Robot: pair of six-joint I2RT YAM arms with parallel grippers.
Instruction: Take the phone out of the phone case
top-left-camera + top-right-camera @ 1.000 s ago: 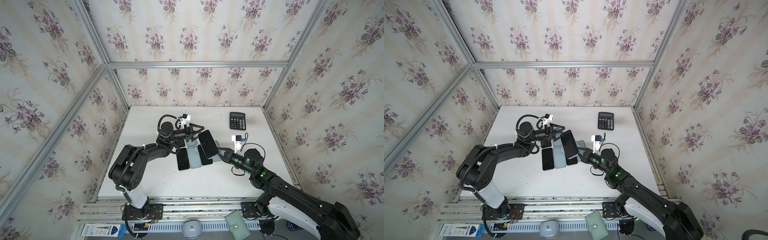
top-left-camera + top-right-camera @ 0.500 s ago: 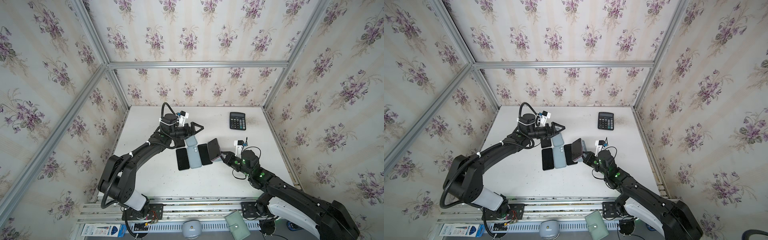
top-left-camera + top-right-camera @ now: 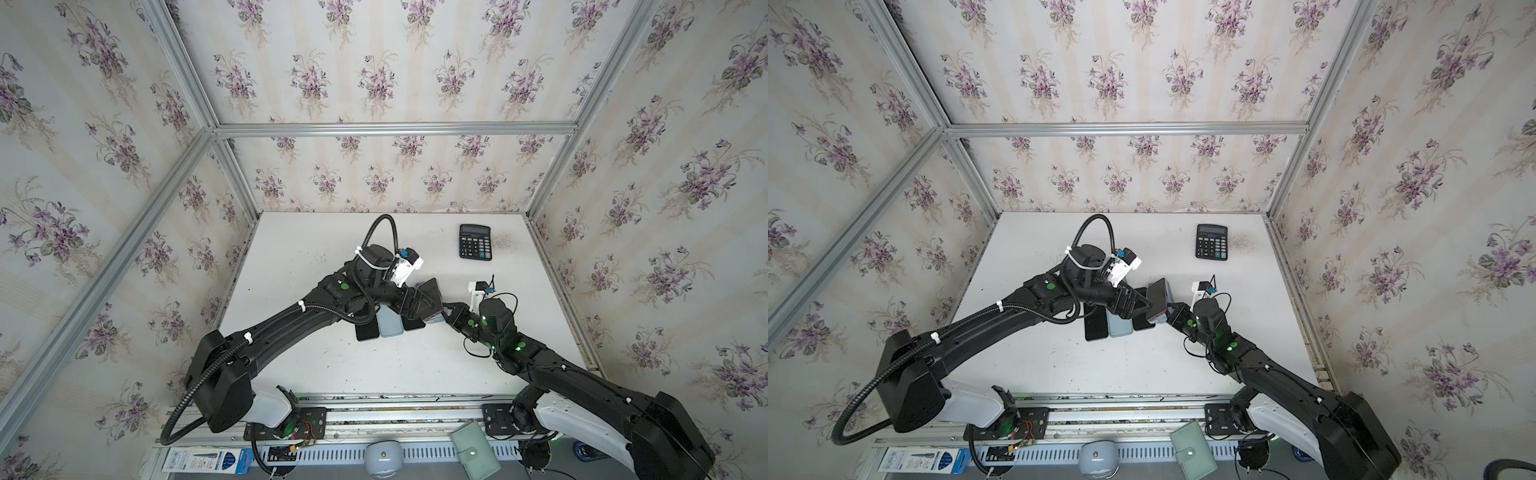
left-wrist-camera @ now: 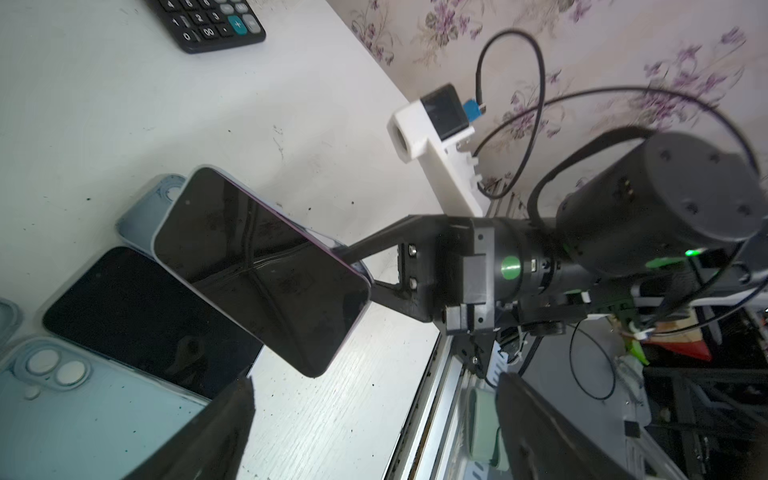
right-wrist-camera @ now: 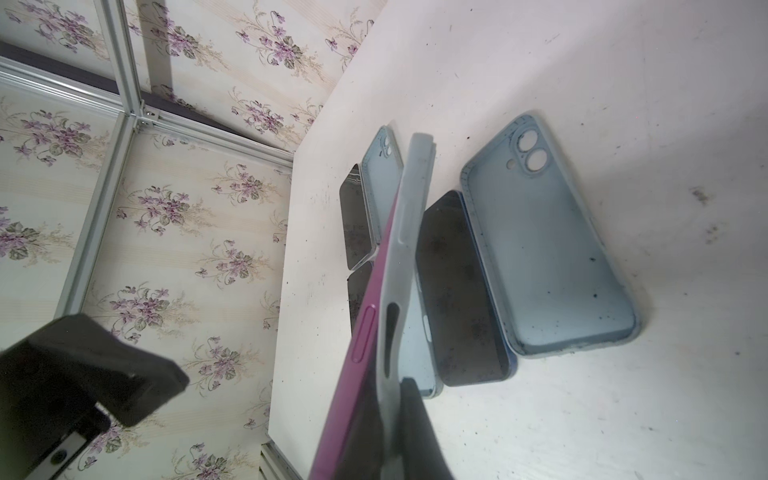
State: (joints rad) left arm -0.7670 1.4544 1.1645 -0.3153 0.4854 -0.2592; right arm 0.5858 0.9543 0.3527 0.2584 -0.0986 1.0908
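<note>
A blue-and-white box (image 3: 203, 461) lies on the front rail at far left, its print too small to read; the left gripper (image 4: 376, 378) stands wide open and holds nothing, and in the left wrist view a corner of the phone (image 4: 262, 270) sits at its mouth, touching neither finger; below it on the bench (image 3: 316, 365) lie a dark phone face up (image 3: 365, 330), a pale blue case (image 3: 390, 326) and a second dark phone (image 3: 413, 324), side by side, no brand showing; the task's phone is tilted off the bench, screen dark, its pink edge (image 5: 365, 324) running beside the pale phone case (image 5: 409, 216) that wraps it; the right gripper (image 4: 357, 270) is clamped tight on the edge of the case alone, near a corner; to the right at the far side sits a black calculator (image 3: 475, 242), whose keys 1, 2, 3, 0, 00 and a blue plus can be read in the left wrist view.
</note>
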